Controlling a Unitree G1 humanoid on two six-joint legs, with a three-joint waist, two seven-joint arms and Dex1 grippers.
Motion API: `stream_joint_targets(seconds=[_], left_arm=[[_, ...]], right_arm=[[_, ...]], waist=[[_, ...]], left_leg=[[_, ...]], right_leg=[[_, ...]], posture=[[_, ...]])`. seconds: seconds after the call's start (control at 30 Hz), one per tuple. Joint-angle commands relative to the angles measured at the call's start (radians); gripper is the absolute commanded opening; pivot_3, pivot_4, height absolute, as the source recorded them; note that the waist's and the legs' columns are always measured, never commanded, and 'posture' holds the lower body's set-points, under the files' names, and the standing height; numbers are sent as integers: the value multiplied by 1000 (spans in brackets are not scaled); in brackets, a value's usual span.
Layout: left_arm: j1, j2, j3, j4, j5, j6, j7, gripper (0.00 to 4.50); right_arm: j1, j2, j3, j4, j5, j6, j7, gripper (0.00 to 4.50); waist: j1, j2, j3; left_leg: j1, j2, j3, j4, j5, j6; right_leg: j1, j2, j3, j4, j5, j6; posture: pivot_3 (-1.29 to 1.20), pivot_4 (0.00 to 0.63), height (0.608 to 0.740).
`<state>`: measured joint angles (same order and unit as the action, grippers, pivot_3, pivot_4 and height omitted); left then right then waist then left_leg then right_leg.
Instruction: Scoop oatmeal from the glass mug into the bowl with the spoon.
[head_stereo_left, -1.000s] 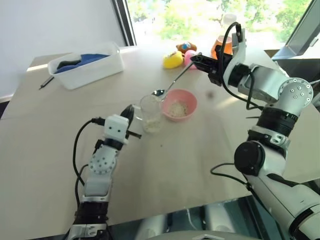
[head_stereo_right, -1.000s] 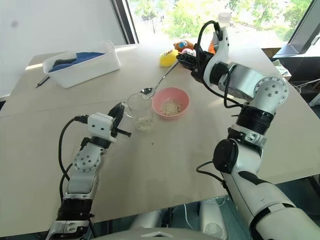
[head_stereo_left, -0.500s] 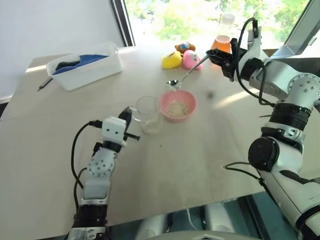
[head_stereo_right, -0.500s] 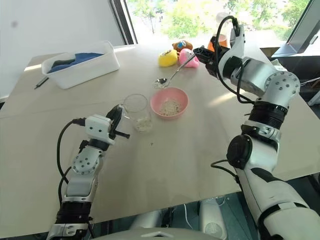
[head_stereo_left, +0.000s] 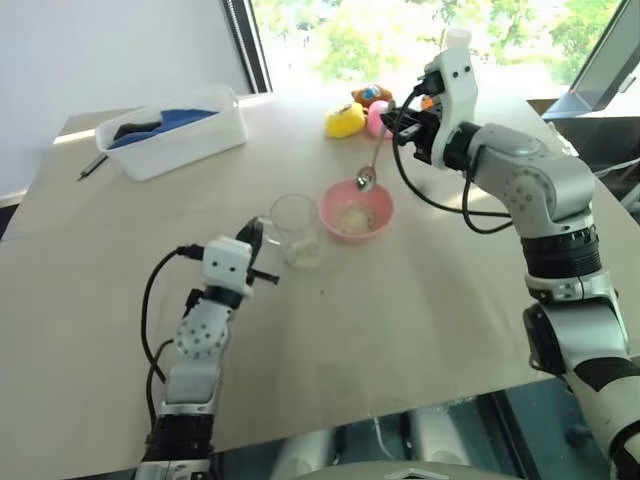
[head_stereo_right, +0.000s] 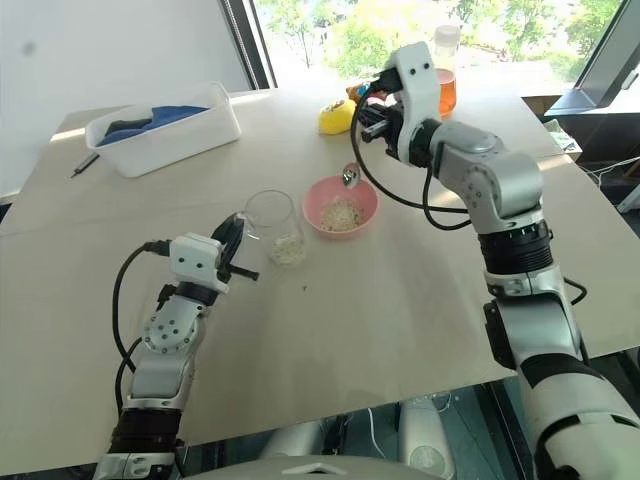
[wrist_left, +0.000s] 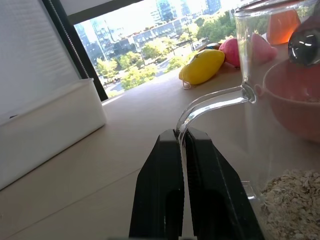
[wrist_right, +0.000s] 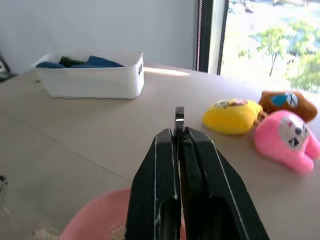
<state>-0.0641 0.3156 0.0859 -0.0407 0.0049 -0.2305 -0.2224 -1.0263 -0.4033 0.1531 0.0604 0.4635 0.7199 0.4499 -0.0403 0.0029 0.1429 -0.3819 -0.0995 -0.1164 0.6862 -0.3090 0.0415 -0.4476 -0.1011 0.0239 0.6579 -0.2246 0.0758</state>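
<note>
On the tabletop (head_stereo_left: 420, 300), the left gripper (head_stereo_left: 256, 237) jaws pinch the glass mug (head_stereo_left: 298, 229) handle beside the pink bowl (head_stereo_left: 356, 211), over which the right gripper (head_stereo_left: 406, 128) clamps the spoon (head_stereo_left: 370, 166), with plush toys (head_stereo_left: 346, 120), flask (head_stereo_right: 446, 88) and white tub (head_stereo_left: 172, 130) behind.

Bare table (head_stereo_left: 420, 300) near bowl (head_stereo_left: 356, 212); glass mug (head_stereo_left: 298, 229) just beside; plush toys (head_stereo_left: 347, 119) crowd behind.

- No readable text, label, brand, number or sign in any view.
- White tub (head_stereo_left: 172, 130): plain sides, no lettering seen.
- Flask of orange liquid (head_stereo_right: 446, 82): no label legible.
- Soft toys, yellow (wrist_right: 231, 116) and pink (wrist_right: 286, 140): printed faces only, no words.
</note>
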Motion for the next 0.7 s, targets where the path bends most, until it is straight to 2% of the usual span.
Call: stream_joint_targets(seconds=[0.03, 0.1, 0.27, 0.5, 0.6, 0.7], left_arm=[[24, 7, -18, 11, 19, 23, -13, 62], [20, 3, -19, 17, 12, 29, -16, 62], [16, 0, -21, 30, 3, 30, -20, 62], [6, -8, -17, 41, -39, 54, -28, 62], [2, -8, -19, 44, -45, 63, -31, 62], [0, -12, -19, 43, -63, 76, -40, 62]], right_arm=[[-5, -32, 30, -75, -66, -73, 81, 0], [7, -57, 52, -88, -103, -98, 121, 0], [3, 15, -92, -58, -8, 46, 62, 0], [-133, 193, -430, -61, 337, 397, -133, 0], [-151, 228, -487, -82, 448, 499, -167, 0], [-118, 246, -458, -130, 476, 536, -183, 0]], waist=[[1, 0, 0], [2, 0, 0], [3, -1, -1], [3, -1, -1], [4, 0, -1], [4, 0, -1]], left_leg=[[0, 0, 0, 0, 0, 0], [0, 0, 0, 0, 0, 0], [0, 0, 0, 0, 0, 0], [0, 0, -1, 0, 0, 0], [0, 0, -1, -1, 0, 0], [0, 0, -1, 0, 0, 0]], right_leg=[[0, 0, 0, 0, 0, 0], [0, 0, 0, 0, 0, 0], [0, 0, 0, 0, 0, 0], [0, 0, 0, 0, 0, 0], [0, 0, 0, 0, 0, 0], [0, -2, 0, 0, 0, 0]], posture=[[0, 150, 740], [0, 150, 740], [0, 150, 740], [0, 150, 740], [0, 150, 740], [0, 150, 740]])
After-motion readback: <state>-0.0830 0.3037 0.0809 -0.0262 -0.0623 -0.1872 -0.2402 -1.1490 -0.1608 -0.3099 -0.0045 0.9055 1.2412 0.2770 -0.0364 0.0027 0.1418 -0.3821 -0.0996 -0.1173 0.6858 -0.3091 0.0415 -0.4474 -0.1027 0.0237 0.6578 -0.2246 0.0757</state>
